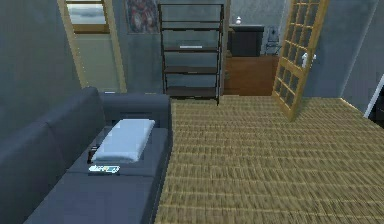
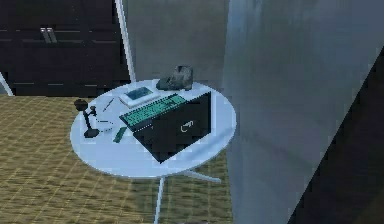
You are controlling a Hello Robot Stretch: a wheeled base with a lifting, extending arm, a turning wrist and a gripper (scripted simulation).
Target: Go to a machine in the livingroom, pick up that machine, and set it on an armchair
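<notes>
Machine, as judged: the dark open laptop with a green keyboard, standing on the round white table at lower left-centre of the arm side view. A small grey rounded object sits at the table's far edge, upper centre of the frame, just beyond the laptop. Its kind cannot be told, and it may be the intended item instead. A small dark stand-like object occupies the table's left part. A tall grey wall panel rises just beside the table at frame right.

Forward view: a dark grey sofa at lower left bears a pale blue-white cushion. A dark open shelf unit stands at upper centre and a wooden glazed door at upper right.

Gripper state: cannot be told.

Step in hand, as judged: the approach is complete or nearly so, and the pick-up is not yet begun. The next move calls for lining the base up with the laptop, which lies left of the frame's middle. The arm must then rise above the tabletop and extend, with care for the panel. An armchair must then be sought.
</notes>
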